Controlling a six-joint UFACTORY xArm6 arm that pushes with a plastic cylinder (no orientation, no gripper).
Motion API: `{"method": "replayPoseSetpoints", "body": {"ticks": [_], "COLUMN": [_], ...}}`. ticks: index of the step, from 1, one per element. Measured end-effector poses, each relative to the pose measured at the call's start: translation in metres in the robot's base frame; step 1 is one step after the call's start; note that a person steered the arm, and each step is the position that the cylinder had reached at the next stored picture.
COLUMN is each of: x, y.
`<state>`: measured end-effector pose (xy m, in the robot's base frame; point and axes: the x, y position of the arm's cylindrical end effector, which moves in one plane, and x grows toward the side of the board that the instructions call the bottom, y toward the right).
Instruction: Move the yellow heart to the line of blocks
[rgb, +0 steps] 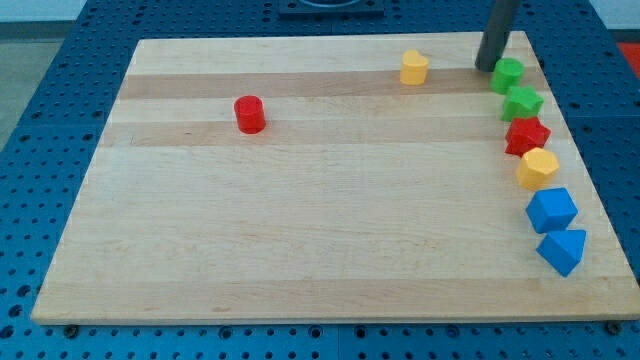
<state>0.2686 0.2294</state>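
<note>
Board: pale wood (300, 220) over blue pegboard.
Yellow heart (414, 68): near top edge.
Line (538, 168): down right edge.
My tip (487, 68): bare rod, clasping nothing, seemingly just beside green block (508, 74).

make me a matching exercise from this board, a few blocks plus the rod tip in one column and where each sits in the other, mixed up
Column 1
1. red cylinder
2. yellow heart
3. blue triangle block
4. my tip

Column 2
A. bottom end of the line of blocks on the view's right
B. alone on the left half of the board
C. near the view's top, just left of the green block that heads the line
D. near the view's top, right of centre, apart from the line

Pairs: 1-B, 2-D, 3-A, 4-C
</note>
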Motion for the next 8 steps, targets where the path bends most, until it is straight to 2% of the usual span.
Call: {"method": "replayPoseSetpoints", "body": {"ticks": [3, 5, 8], "x": [-0.017, -0.009, 0.042], "y": [0.009, -0.042, -0.131]}}
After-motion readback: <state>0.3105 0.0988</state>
